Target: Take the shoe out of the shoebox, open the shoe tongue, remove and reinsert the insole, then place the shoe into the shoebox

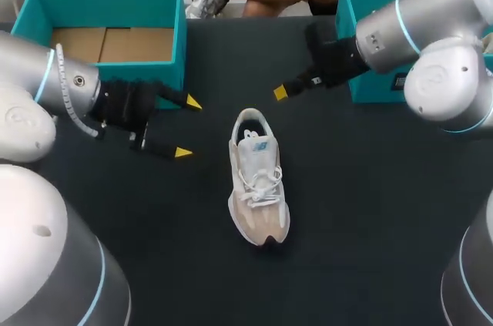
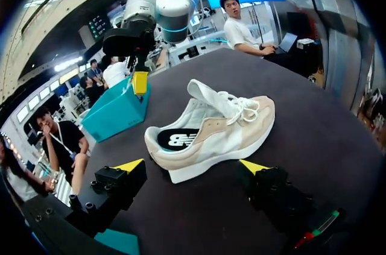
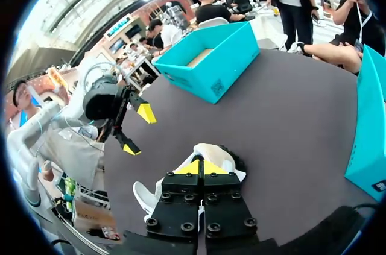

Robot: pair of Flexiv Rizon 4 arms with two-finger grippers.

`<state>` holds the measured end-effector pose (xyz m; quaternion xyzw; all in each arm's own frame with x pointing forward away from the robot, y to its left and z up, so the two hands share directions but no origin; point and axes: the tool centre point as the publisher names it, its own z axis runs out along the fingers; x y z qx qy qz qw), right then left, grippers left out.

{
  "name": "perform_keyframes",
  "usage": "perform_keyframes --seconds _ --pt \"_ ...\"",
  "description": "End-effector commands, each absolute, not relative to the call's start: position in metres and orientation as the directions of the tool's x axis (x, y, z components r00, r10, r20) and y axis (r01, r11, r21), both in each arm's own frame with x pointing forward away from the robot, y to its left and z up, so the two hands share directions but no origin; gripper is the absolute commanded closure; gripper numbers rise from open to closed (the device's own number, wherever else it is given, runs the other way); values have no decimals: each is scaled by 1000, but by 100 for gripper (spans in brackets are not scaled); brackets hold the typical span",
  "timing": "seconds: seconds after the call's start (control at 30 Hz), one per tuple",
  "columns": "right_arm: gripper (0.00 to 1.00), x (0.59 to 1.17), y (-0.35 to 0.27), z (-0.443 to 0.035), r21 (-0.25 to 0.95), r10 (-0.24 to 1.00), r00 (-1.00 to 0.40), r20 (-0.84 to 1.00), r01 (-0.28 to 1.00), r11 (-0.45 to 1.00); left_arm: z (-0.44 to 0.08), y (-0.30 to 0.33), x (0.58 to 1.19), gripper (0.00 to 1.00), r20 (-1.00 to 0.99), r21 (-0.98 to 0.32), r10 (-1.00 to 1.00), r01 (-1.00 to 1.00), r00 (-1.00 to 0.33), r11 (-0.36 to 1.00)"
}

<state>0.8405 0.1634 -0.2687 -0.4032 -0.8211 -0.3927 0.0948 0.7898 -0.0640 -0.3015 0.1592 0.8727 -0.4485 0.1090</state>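
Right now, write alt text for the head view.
A white and beige shoe stands on its sole on the dark table, held by neither gripper. The left gripper is open beside it; the right gripper hangs near its heel. An open teal shoebox sits far left, a second box far right.

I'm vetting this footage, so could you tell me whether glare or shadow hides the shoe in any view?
Head view: the shoe lies evenly lit on the dark table, no glare, faint shadow only. Left wrist view: plainly lit, unobstructed. Right wrist view: no glare, but the shut right claw covers its middle.
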Motion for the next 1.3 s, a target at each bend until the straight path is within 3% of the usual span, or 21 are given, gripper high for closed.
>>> perform_keyframes --seconds 0.03,0.27,0.47,0.77,1.3 --pt "100 839 164 -268 567 596 -654 466 738 366 -285 -44 796 0 -309 -752 220 379 -925 538" --pt "100 839 164 -268 567 596 -654 466 738 366 -270 -20 805 0 -301 -769 190 355 -935 531" --pt "100 839 173 -271 487 769 -538 346 803 344 -257 -10 809 0 -260 -790 185 319 -948 523" --pt "100 841 175 -276 448 898 -381 220 857 254 -243 12 812 0 -269 -761 136 297 -953 577" --pt "100 841 174 -283 411 929 -333 162 879 243 -236 24 818 0 -254 -755 92 257 -963 603"
